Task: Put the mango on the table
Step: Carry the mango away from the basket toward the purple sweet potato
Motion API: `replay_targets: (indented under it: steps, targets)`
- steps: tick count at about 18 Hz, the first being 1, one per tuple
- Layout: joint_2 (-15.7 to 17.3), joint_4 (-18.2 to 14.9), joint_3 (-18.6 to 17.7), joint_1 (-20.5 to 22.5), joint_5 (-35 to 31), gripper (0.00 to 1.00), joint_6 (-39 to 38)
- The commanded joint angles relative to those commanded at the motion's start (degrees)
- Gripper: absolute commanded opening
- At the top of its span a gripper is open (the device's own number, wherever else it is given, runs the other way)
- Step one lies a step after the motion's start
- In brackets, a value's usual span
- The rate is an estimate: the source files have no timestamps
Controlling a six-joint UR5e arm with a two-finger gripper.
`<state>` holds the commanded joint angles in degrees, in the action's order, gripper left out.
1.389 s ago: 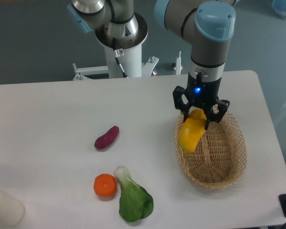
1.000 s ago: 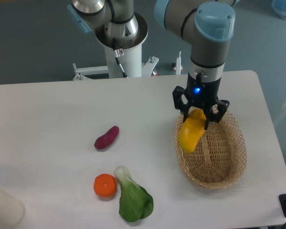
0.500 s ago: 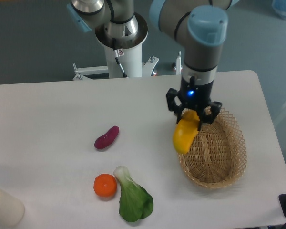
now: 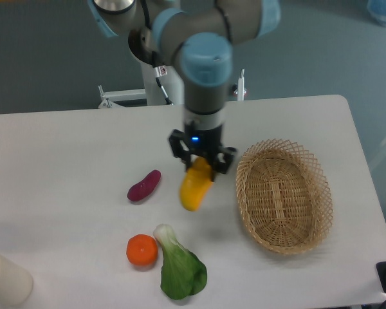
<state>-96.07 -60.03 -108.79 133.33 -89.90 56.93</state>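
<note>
You get one fixed view, high at the front of the table [image 4: 64,141], angled down toward the arm's base [image 4: 161,77], taking in nearly the whole top.

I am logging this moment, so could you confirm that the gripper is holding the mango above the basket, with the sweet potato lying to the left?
Not quite: the camera view shows the gripper holding the mango above the bare table, left of the empty basket, not above it. The sweet potato does lie to the left.
</note>
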Motion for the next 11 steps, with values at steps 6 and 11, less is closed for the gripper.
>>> replay_targets:
  steps: [6, 11]
  targets:
    - [1.2, 0.1, -4.8, -0.1, -1.6, 0.39, 10.8]
    - [0.4, 0.4, -8.5, 0.5, -5.4, 0.39, 17.8]
